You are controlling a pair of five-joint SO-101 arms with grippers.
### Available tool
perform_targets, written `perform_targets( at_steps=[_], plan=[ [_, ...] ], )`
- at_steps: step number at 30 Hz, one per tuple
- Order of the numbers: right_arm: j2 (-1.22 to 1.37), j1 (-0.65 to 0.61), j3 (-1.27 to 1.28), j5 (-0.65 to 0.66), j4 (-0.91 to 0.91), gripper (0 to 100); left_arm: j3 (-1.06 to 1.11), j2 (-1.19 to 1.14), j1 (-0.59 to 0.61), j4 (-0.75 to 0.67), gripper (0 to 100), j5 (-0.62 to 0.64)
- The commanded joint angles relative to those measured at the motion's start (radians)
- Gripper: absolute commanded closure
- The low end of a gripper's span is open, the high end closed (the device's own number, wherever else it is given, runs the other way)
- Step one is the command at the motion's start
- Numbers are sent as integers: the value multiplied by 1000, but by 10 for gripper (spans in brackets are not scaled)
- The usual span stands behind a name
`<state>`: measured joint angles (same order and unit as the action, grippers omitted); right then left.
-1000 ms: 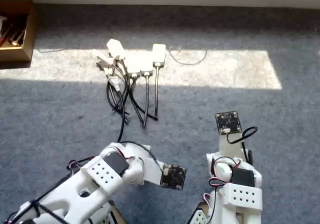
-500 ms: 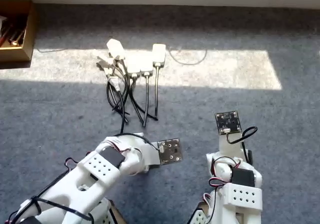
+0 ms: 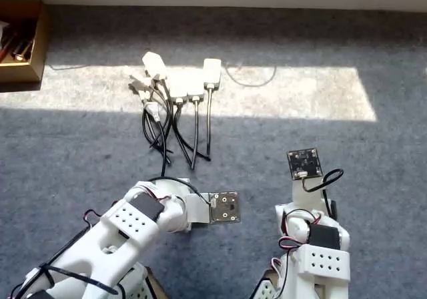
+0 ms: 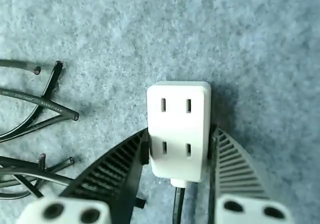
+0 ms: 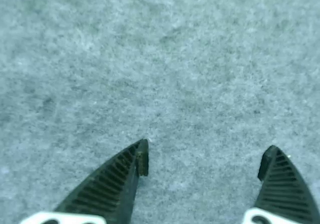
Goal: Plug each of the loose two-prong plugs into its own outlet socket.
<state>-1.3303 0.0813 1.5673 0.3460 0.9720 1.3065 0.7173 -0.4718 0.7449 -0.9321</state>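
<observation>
A white outlet block [image 4: 178,129] with two pairs of slots sits between the fingers of my left gripper [image 4: 179,139], which is part open around it just above the grey carpet; its black cord leaves toward the wrist. In the high view this arm lies at the lower left, with its wrist board [image 3: 223,207] pointing right. Several white plugs and adapters [image 3: 177,82] lie bunched in the sunlit strip, their black cords [image 3: 177,135] trailing toward the arms. My right gripper [image 5: 205,159] is open over bare carpet at the lower right, holding nothing.
Cut black cord ends [image 4: 45,99] lie on the carpet beside the block. A wooden box [image 3: 20,42] stands at the far left edge. A thin cable loop [image 3: 250,79] lies right of the plug cluster. Open carpet [image 3: 333,132] lies ahead of the right arm.
The left arm's wrist has swung toward the cords, and its board has turned. The right arm has not moved.
</observation>
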Motion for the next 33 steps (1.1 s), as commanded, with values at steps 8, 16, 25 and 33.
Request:
perform_targets(
  at_steps=[8,16,25,33],
  plan=[
    [-8,-8,-4,-2,-16,656,-107,10,12,18,800,-3],
    [-8,-8,-4,-2,-18,656,-137,10,-7,77,800,-3],
    [-8,-8,15,0,-19,656,-203,10,-58,311,800,-6],
    [-8,-8,15,0,-19,656,-516,113,334,284,800,218]
  ],
)
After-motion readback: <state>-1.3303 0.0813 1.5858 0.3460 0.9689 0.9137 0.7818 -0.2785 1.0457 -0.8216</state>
